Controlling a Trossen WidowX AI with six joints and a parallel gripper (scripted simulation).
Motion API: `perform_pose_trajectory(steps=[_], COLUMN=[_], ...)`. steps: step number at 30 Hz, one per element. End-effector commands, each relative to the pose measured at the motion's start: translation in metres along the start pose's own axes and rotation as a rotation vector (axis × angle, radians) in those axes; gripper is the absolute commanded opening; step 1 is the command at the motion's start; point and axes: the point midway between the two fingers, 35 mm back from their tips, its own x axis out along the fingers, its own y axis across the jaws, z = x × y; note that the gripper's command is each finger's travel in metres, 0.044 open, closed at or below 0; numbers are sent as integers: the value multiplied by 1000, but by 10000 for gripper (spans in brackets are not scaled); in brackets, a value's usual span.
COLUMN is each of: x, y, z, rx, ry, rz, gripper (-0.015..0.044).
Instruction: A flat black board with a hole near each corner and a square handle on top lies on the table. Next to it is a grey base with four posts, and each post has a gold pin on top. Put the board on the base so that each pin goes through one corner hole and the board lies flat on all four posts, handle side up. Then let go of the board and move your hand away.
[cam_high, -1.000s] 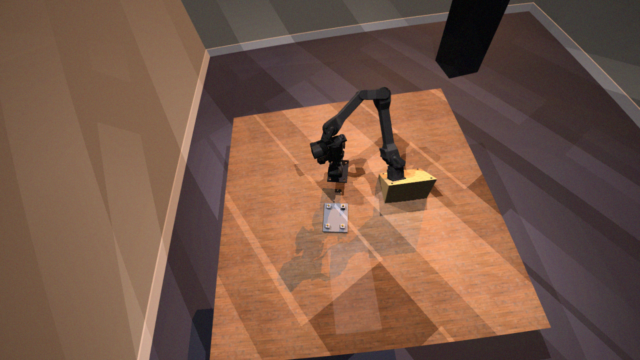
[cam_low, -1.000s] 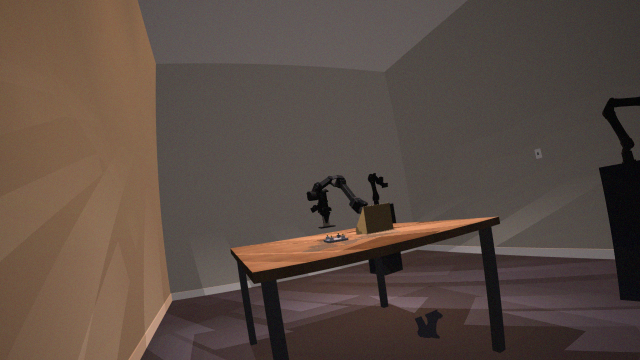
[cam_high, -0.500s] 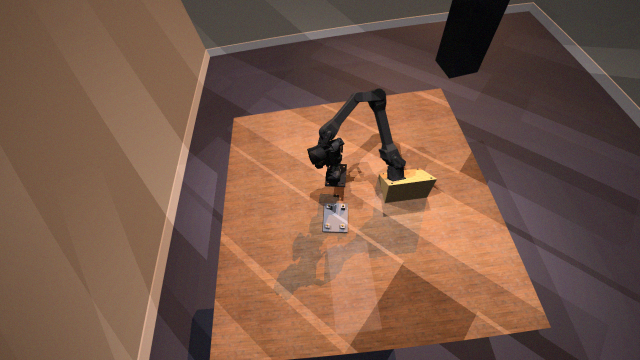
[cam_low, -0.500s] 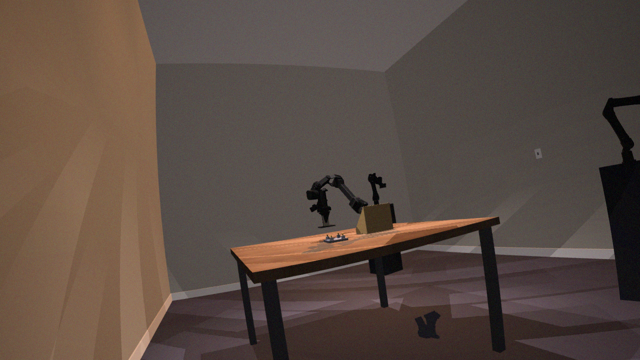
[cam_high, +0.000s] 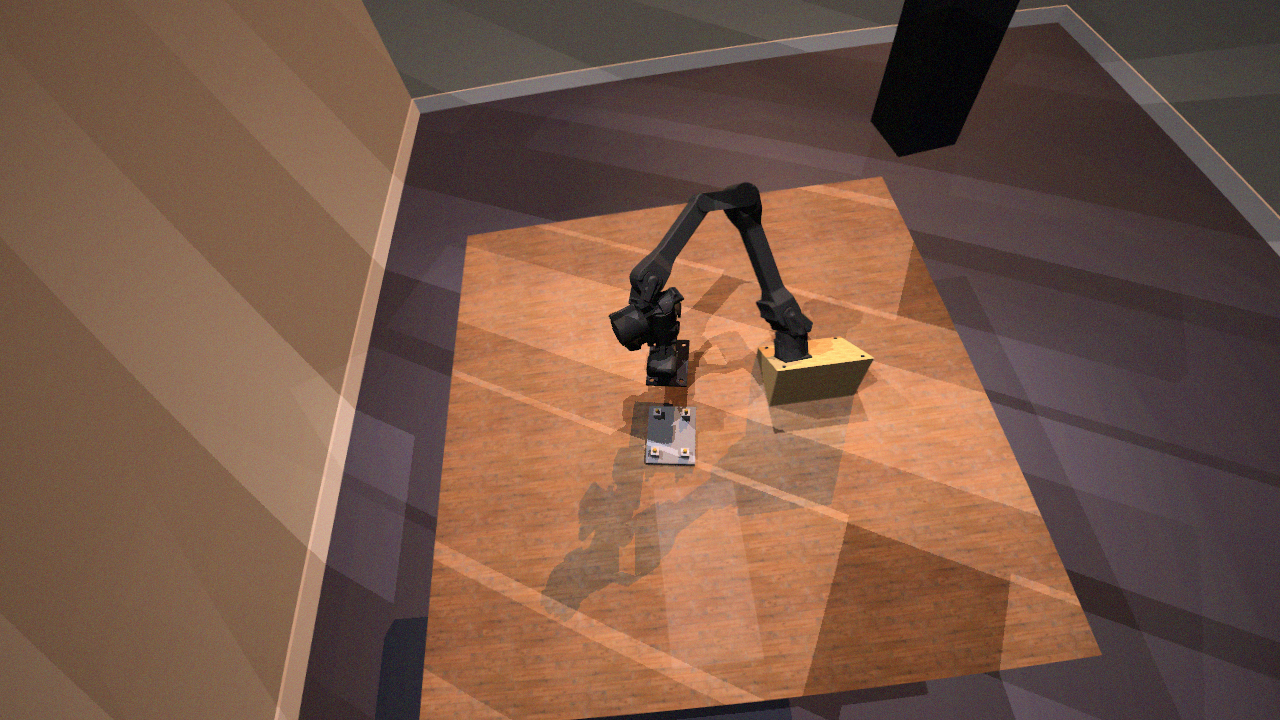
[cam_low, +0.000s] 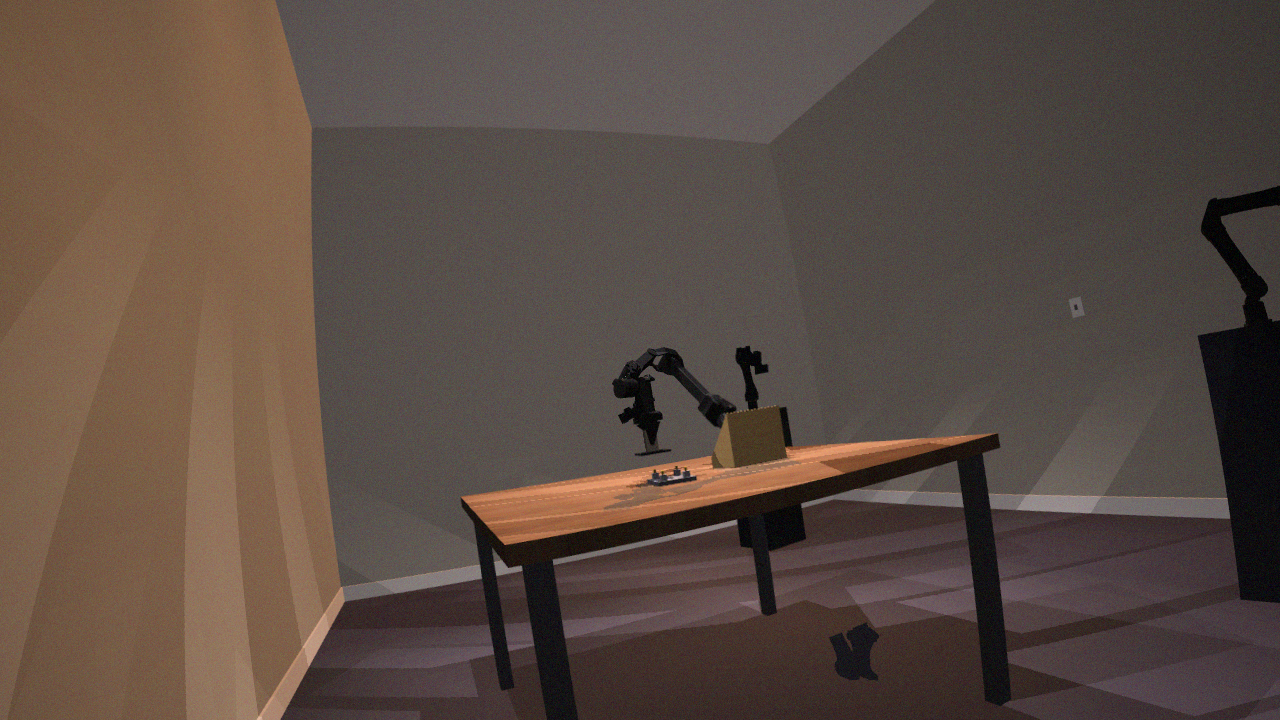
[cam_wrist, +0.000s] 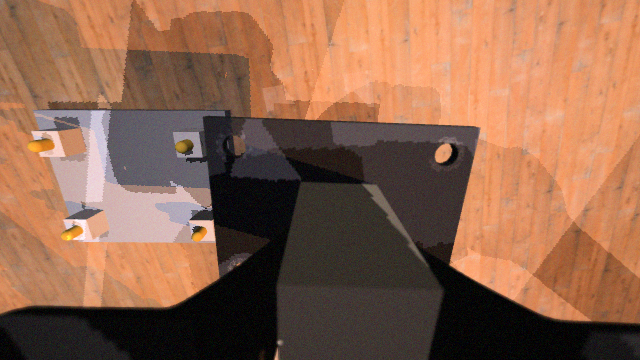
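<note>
Pincer (cam_high: 664, 380) (cam_low: 651, 433) (cam_wrist: 339, 239) is clamped on the sq. handle (cam_low: 650, 443) (cam_wrist: 357, 240) of the blk board (cam_high: 682, 353) (cam_low: 652, 452) (cam_wrist: 400, 175), which hangs right under it, up off the table (cam_high: 742, 573) (cam_low: 733, 474) (cam_wrist: 525, 65). Grey base (cam_high: 669, 434) (cam_low: 672, 480) (cam_wrist: 135, 215) is on the table, lower than the pincer & off to one side, gold pins (cam_wrist: 41, 145) showing, tbh no pin's thru a hole yet.

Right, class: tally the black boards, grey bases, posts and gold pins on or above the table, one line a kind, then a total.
Board: 1
Base: 1
Posts: 4
Pins: 4
Total: 10
</note>
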Motion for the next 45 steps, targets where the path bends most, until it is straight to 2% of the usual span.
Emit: perform_pose_trajectory(steps=[1, 45], x=[-3, -1], y=[11, 124], z=[4, -6], rx=[7, -33], ry=[-7, -9], rz=[13, 8], gripper=[0, 0])
